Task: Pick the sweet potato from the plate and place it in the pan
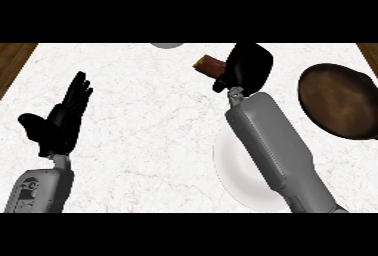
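From the head view I see my right hand curled around the sweet potato, glossy black fingers wrapped over most of it so only a stubby reddish-brown end with a paler cut face pokes out to the left. The tuber is held up over the counter's far side, off the plate and not yet at the pan. How long the potato is I cannot tell, since the hand hides the rest.

The plate is plain white and smooth, nearly blending into the pale marbled counter; my grey right forearm lies across it and covers much of its right part. The pan is round, dark brown with a dull sheen, near the right edge; I cannot make out its handle. My left hand rests open at the left, fingers straight and pointing up, thumb spread, holding nothing. A small grey rounded shape is cut off at the top edge; I cannot identify it. Strips of wood grain show at both upper corners.
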{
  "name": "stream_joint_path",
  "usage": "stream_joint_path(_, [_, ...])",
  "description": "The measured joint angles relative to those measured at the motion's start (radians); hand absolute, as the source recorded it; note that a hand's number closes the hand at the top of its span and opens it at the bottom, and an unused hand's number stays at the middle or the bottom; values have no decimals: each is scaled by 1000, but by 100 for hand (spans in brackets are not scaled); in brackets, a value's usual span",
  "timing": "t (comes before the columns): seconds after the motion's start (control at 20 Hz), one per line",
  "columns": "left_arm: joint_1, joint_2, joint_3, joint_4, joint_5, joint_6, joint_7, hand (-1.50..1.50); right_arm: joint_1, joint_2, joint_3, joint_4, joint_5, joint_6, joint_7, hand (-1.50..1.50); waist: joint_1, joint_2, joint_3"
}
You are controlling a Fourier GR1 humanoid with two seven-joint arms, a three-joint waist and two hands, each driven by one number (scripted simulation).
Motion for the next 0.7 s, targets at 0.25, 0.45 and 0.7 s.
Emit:
stream_joint_path(0.25, [6, 1, 9, 0, 0, 3, -6, 0, -9, -31, -78, -36, 30, -96, -15, 150, -12, 0, 1])
stream_joint_path(0.45, [-4, 7, 16, -7, -3, 10, 9, 0, 29, -74, -166, -75, -2, -204, -55, 150, -18, 0, 1])
stream_joint_path(0.7, [25, 13, 20, -39, 9, -4, 19, 0, 90, -192, -272, -78, -73, -248, -140, 150, -19, -1, 1])
